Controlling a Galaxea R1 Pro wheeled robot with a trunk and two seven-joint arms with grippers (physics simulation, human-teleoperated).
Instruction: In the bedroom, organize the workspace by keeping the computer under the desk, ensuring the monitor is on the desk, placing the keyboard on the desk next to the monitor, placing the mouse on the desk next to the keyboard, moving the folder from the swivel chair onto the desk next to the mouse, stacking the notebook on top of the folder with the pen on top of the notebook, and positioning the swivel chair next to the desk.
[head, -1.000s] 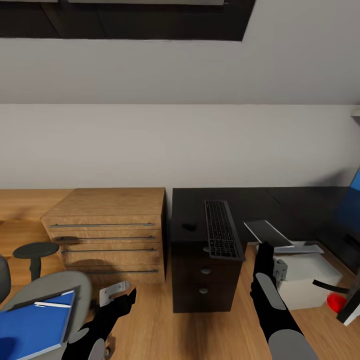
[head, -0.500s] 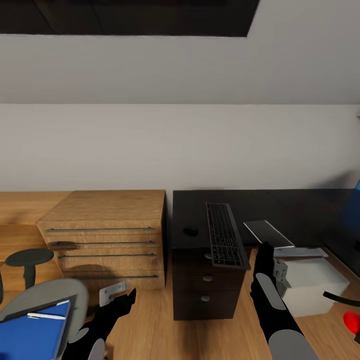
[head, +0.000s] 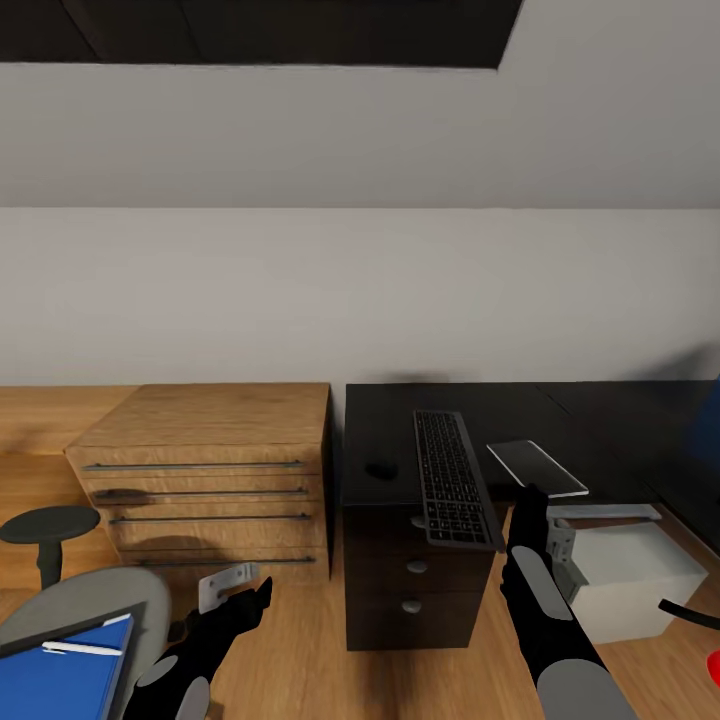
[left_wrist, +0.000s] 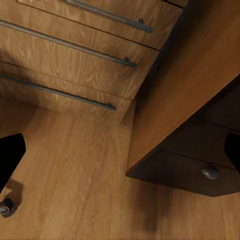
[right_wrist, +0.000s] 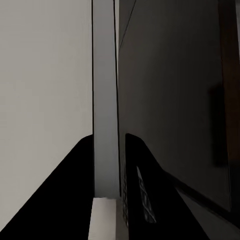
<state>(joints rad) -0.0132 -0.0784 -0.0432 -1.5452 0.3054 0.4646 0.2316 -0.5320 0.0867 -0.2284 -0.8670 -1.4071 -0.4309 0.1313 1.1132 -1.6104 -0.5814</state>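
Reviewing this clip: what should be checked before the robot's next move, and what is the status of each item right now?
1. Keyboard on the desk: ok, though its near end overhangs the front edge.
2. Mouse on the desk beside the keyboard: ok.
3. Folder on the desk: not ok; it lies on the swivel chair with the pen on top.
4. Left tool free: ok, fingers apart, nothing between them.
5. Right tool free: cannot tell; a grey slab sits close to its fingers.
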